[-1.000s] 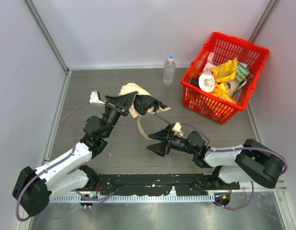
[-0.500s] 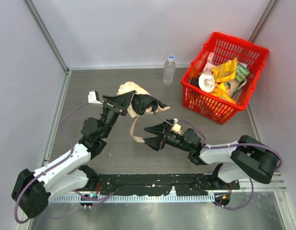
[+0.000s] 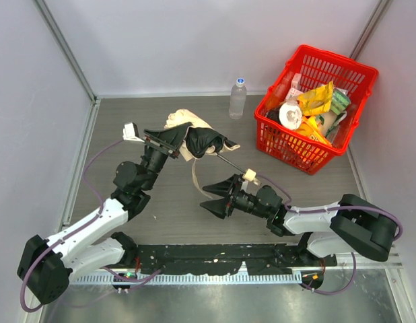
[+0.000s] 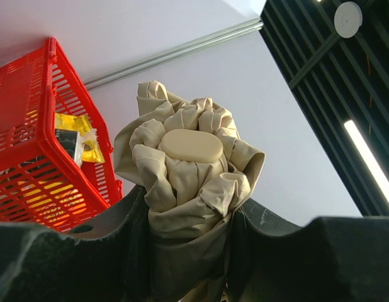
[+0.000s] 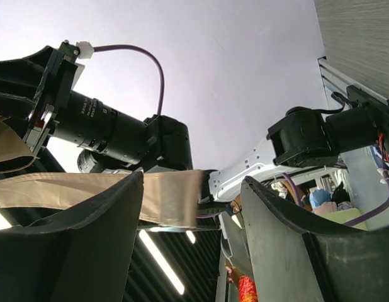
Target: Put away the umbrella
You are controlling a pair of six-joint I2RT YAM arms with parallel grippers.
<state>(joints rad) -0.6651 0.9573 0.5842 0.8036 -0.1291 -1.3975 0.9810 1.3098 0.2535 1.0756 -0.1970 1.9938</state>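
Left gripper point(image 3: 188, 126) has the umbrella point(image 3: 183, 126) clamped by its bunched fabric, while the right gripper point(image 3: 202, 197) gapes beside it.
From above, the cream bundle sits mid-table, left of the red basket point(image 3: 309, 57) and the water bottle point(image 3: 237, 98). Its thin black shaft point(image 3: 228, 162) runs down-right to the beige handle point(image 3: 249, 177), which sits right by the right wrist, and the strap point(image 3: 196, 178) dangles near the spread fingers. Whether the fabric touches the table point(image 3: 174, 169) is hard to judge from here. On the left wrist camera, crumpled fabric point(image 4: 191, 163) is squeezed tight between both fingers, with the basket point(image 4: 31, 113) behind. On the right wrist camera the jaws stand wide apart, and the beige strap point(image 5: 163, 195) crosses behind one finger point(image 5: 87, 239) into the gap, unpinched.
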